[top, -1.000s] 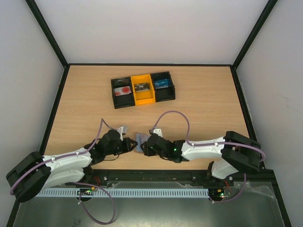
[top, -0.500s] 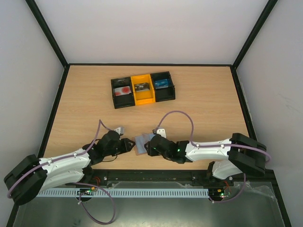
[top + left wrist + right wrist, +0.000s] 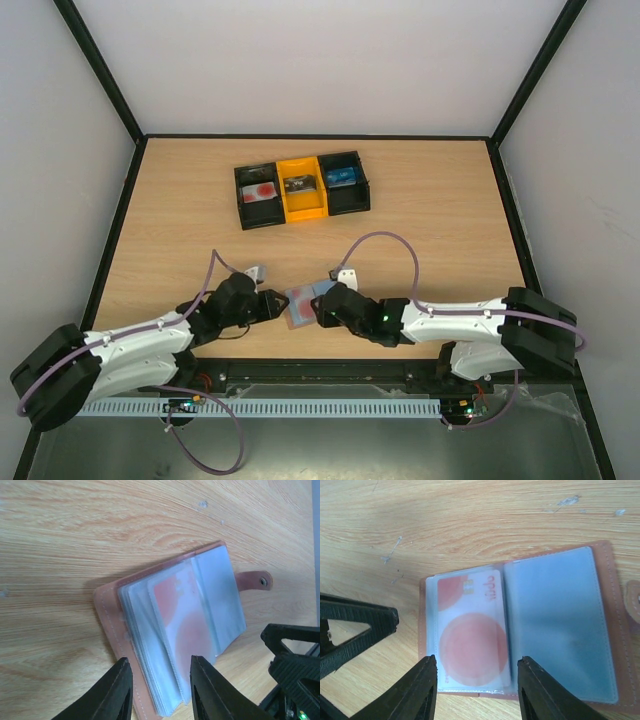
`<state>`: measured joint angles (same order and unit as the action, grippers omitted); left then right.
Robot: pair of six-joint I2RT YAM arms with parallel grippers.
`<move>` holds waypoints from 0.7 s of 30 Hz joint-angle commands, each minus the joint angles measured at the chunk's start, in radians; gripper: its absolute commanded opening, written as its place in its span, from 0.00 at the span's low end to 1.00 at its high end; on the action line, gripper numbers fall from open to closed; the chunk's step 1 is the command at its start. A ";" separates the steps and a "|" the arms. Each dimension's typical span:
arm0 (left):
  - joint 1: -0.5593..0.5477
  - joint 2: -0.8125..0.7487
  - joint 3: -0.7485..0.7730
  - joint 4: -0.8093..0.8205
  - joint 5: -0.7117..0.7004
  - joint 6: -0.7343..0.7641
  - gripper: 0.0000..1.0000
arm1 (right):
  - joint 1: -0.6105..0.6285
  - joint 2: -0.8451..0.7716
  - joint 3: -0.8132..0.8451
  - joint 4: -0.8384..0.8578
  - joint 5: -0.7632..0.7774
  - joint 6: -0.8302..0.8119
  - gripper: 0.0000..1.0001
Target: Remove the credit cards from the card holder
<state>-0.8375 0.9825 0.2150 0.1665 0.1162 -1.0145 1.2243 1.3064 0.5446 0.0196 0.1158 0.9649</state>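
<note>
**Card holder lay open between two parted claws**

Pale wood formed the surface point(image 3: 430, 200), walled by white panels. Toward 12 o'clock on it sat a black-and-yellow tray point(image 3: 238, 198) with three compartments, each holding a small item. Well apart from that, near 6 o'clock and close to the arm bases, the card holder point(image 3: 303, 303) lay flat and opened out, blue-grey sleeves up and its pinkish-brown edge showing all round.

From above, the left claw point(image 3: 275, 305) sat at the holder's 9 o'clock and the right claw point(image 3: 322, 308) at its 3 o'clock, both low and just beside it.

Seen from the right wrist, the holder point(image 3: 550, 625) had a pale credit card point(image 3: 472, 645) with a red round mark tucked in a clear sleeve on the 9 o'clock leaf. The right claw point(image 3: 477, 660) had its fingers apart, one on each side of that card and clamped on nothing. Whether they touched the sleeve could not be told.

Seen from the left wrist, the sleeves fanned up from the holder point(image 3: 107, 610), the same card point(image 3: 182, 615) among them. A snap tab point(image 3: 255, 580) stuck out at 3 o'clock. The left claw point(image 3: 160, 661) was likewise apart, its fingers straddling the sleeve edges and gripping nothing.
</note>
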 commanded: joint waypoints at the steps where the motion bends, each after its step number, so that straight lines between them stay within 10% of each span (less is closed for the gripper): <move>1: -0.007 0.032 0.022 0.090 0.068 0.018 0.34 | 0.006 -0.020 -0.019 -0.059 0.081 -0.002 0.41; 21: -0.007 0.016 -0.016 0.223 0.089 -0.078 0.49 | 0.006 0.143 -0.011 0.133 -0.015 -0.026 0.25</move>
<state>-0.8413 1.0191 0.2253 0.3298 0.1967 -1.0554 1.2243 1.3842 0.5194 0.0834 0.1200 0.9432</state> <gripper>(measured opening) 0.479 0.273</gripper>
